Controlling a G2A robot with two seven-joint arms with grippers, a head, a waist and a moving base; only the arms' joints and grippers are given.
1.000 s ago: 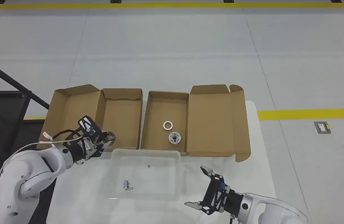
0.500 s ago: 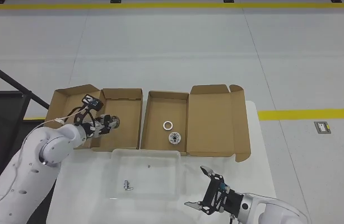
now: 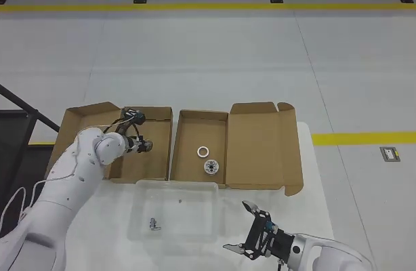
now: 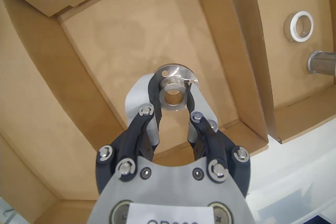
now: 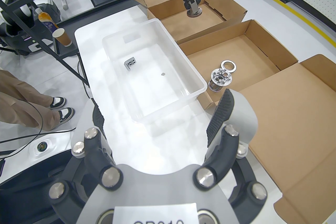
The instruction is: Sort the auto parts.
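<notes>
You have bright, even light from overhead. The white surface (image 5: 86, 38) gives back a pale sheen, and the clear bin (image 5: 195, 86) casts only a soft shadow beside its right end. The metal part (image 4: 178, 72) held in the left hand (image 4: 172, 97) gleams. In the wrist views the walls of the left cardboard box (image 4: 31, 64) bow toward the edges.

Left arm (image 3: 69, 186) rises from the near left corner in the top view, bends at the elbow and turns its wrist toward the right arm's side. Left gripper (image 4: 172, 97) points downward, its jaws closed on the hub of a flanged metal part (image 4: 181, 72). Right arm (image 3: 333, 256) lies low at the near edge; right gripper (image 3: 236, 225) faces forward and to the left, jaws spread wide apart.
</notes>
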